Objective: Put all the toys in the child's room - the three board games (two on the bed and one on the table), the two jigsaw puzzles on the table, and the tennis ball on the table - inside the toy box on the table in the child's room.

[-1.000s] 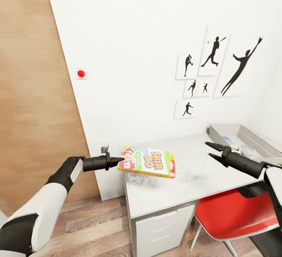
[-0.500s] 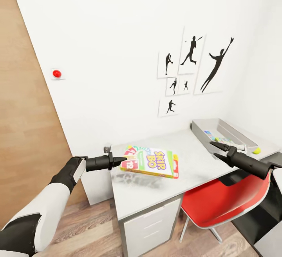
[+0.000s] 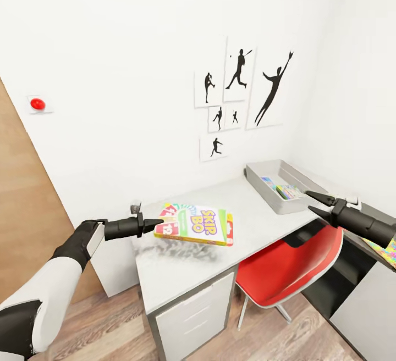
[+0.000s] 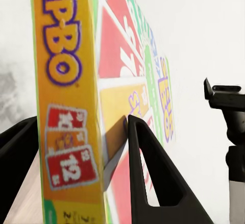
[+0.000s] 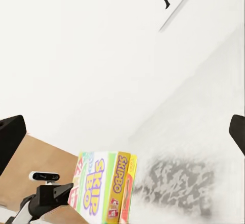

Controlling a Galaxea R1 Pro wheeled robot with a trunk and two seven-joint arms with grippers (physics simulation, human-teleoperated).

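Bright, even, diffuse light, no visible source, flat sim render. White wall (image 3: 137,48) near blown out, little shading. Mottled grey shadow on the table (image 3: 181,265) under the board game (image 3: 193,225), noisy/blotchy edges; same patch seen from right wrist cam. Soft shadow under red chair (image 3: 289,270). No glare or specular hotspots. Head cam: wide-angle, wall/door lines lean toward edges. Left wrist cam: box print close-up, soft + slightly blurry, compression fuzz on lettering.

The board game (image 3: 194,225) hangs above the table (image 3: 181,270), left of the toy box (image 3: 270,189) on it.
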